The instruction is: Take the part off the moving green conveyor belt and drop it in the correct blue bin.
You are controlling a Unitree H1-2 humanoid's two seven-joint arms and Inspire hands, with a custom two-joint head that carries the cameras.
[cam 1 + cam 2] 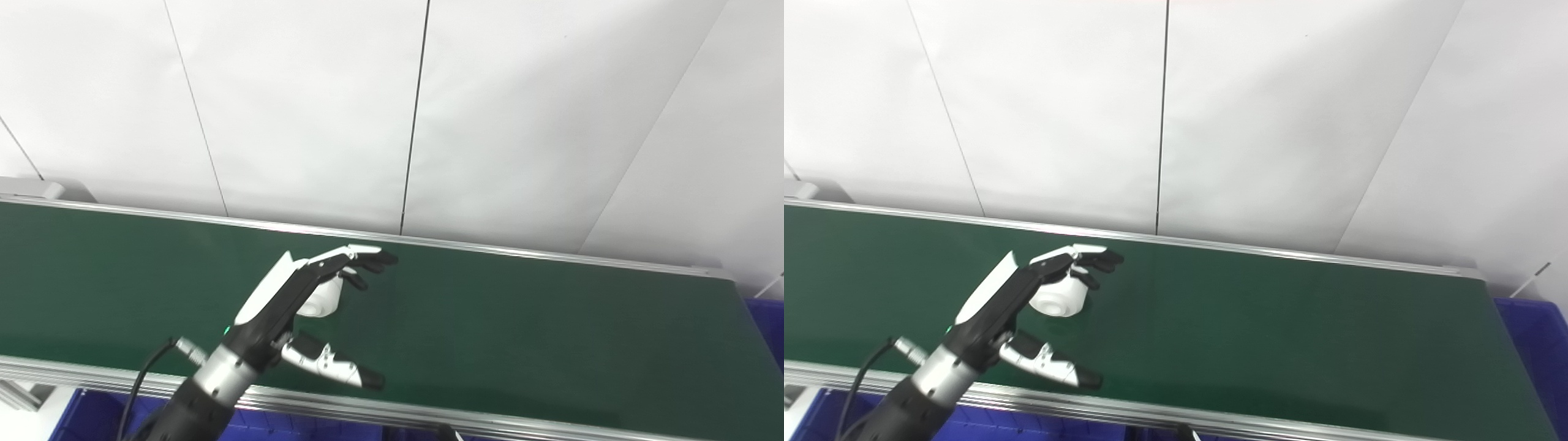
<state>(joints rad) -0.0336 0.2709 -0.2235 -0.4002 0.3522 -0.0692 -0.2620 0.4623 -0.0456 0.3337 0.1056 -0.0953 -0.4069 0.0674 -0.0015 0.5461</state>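
- My left hand (288,306) hovers over the green conveyor belt (520,318), nearer to its left end than to its right, about midway between the near rail and the far rail.
- My fingers (361,257) are stretched forward and spread, and my thumb (337,367) points out toward the near rail, so the hand is wide open and holds nothing.
- The white part (1056,298), a small round piece, lies on the belt just under my fingers; I cannot tell if they touch it.
- Only a tip of my right hand is in the pictures, at the bottom edge near the middle.
- One blue bin (1537,343) shows past the right end of the belt, and another blue bin (92,410) shows below the near rail at the left.
- I judge that the grasp is not yet made; the thumb and the fingers must first close around the part.
- The risk: the belt moves, so if I close too late the part can slip out from under my fingers.
- A round smooth piece may also roll or squirt out if my thumb meets it off its middle.
- Which bin is correct I cannot tell from here, so a wrong drop is possible.
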